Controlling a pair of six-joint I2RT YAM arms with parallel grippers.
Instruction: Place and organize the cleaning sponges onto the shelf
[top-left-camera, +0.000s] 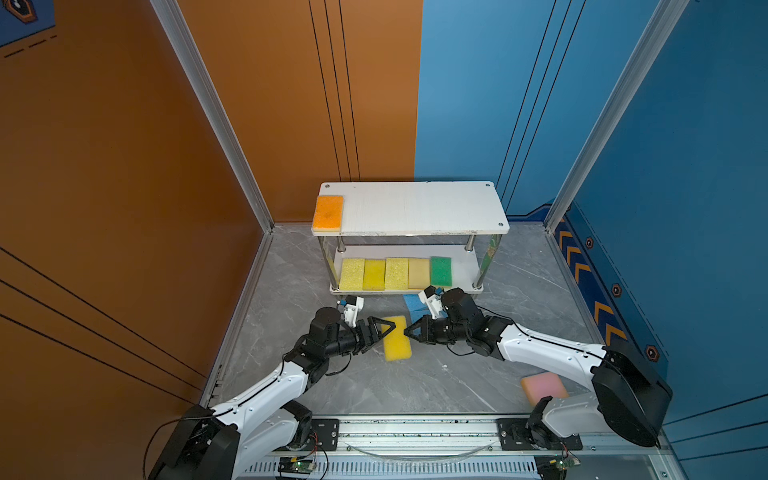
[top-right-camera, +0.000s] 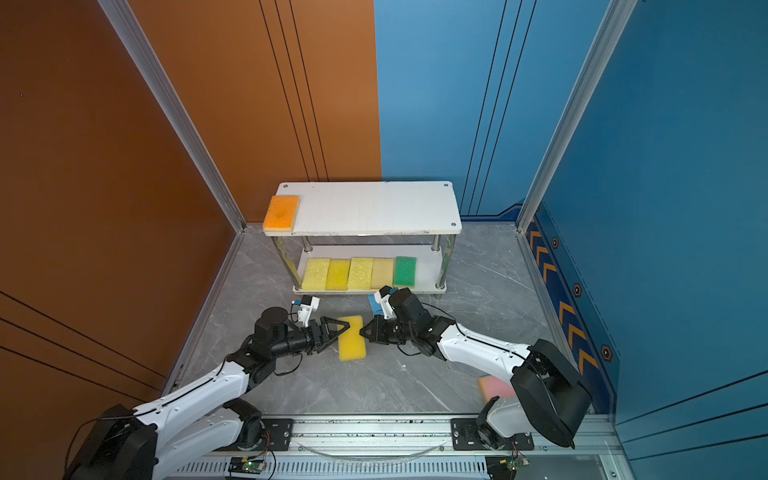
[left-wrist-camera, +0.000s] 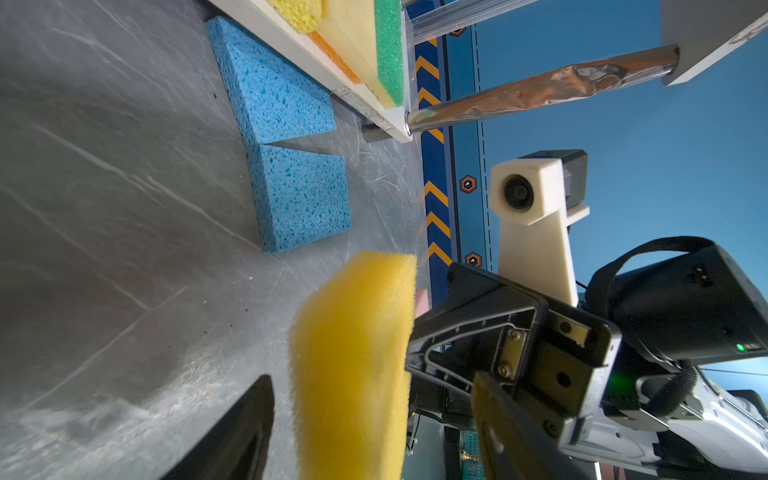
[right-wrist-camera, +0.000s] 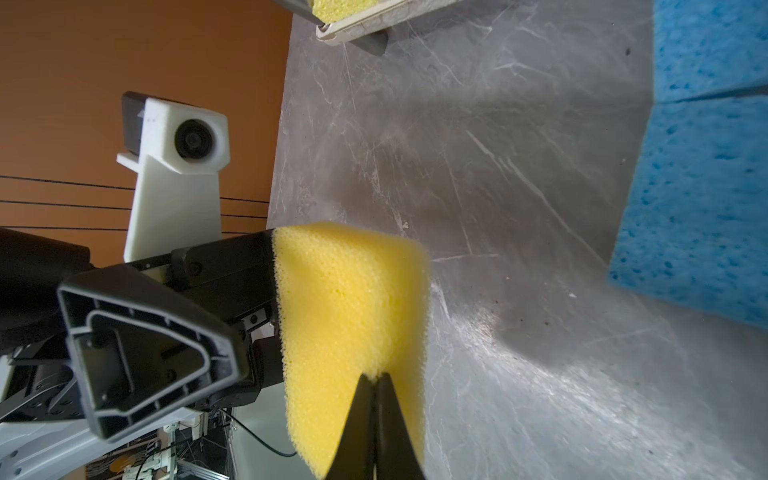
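One pink sponge (top-left-camera: 544, 386) lies nearest you. One yellow sponge (top-left-camera: 397, 345), mid-floor: soft, light, squashy. The right pincer (top-left-camera: 407, 332) pinches its edge and the left pincer (top-left-camera: 388, 330) is spread around it, so take it across the flat faces. Two blue sponges (left-wrist-camera: 274, 83) lie by the shelf (top-left-camera: 415, 208). Its lower board (top-left-camera: 461, 268) holds a row of five sponges (top-left-camera: 395, 273); the top holds one orange sponge (top-left-camera: 328, 212).

sponge row (top-left-camera: 395, 273) on shelf (top-left-camera: 419, 210) btm tier; lone sponge (top-left-camera: 328, 213) top-left
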